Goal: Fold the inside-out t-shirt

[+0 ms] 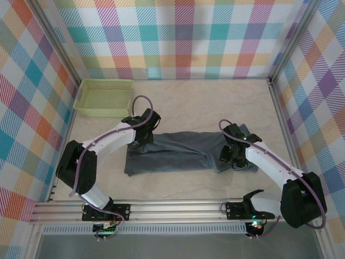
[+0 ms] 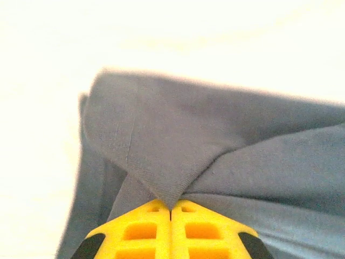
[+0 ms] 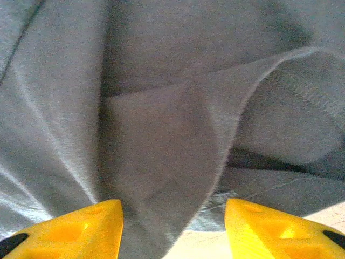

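The inside-out t-shirt (image 1: 178, 151) lies in a long blue-grey band across the middle of the table. My left gripper (image 1: 139, 141) is at the band's far left corner. In the left wrist view its yellow fingers (image 2: 140, 232) are pressed together, and my left gripper (image 2: 171, 209) is shut on a pointed fold of the t-shirt (image 2: 215, 135). My right gripper (image 1: 232, 157) is over the band's right end. In the right wrist view my right gripper (image 3: 172, 229) is open, its yellow fingers (image 3: 81, 229) wide apart. A loose flap of the t-shirt (image 3: 161, 140) lies between them, and a stitched hem curls at the right.
A pale yellow-green mesh basket (image 1: 105, 97) stands at the back left, just beyond my left arm. Checked walls close the table on three sides. A metal rail (image 1: 172, 208) runs along the near edge. Bare cream tabletop (image 1: 215, 102) lies behind the shirt.
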Robot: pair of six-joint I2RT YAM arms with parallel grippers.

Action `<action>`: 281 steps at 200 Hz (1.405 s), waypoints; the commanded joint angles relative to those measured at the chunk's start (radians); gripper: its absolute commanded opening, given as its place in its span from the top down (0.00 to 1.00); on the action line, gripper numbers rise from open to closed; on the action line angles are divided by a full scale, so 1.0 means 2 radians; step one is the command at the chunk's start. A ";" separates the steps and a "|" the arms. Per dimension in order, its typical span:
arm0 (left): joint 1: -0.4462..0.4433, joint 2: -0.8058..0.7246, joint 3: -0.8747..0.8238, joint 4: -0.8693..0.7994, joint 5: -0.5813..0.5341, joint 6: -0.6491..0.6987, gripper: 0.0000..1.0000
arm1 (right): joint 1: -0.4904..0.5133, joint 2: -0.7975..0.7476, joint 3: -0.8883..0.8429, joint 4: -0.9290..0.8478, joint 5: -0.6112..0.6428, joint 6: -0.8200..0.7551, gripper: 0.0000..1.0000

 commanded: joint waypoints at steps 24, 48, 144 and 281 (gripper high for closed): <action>-0.073 -0.009 0.016 -0.064 -0.165 0.010 0.94 | 0.003 -0.003 -0.003 0.000 0.009 0.002 0.46; -0.105 0.009 -0.028 -0.020 -0.085 0.018 0.80 | 0.003 0.002 -0.001 0.001 0.009 0.000 0.46; -0.042 -0.143 -0.155 0.067 0.077 -0.017 0.45 | 0.003 -0.003 -0.004 -0.001 0.006 -0.001 0.46; 0.077 -0.065 -0.183 0.170 0.209 -0.026 0.66 | 0.003 -0.002 0.001 -0.003 0.008 -0.003 0.46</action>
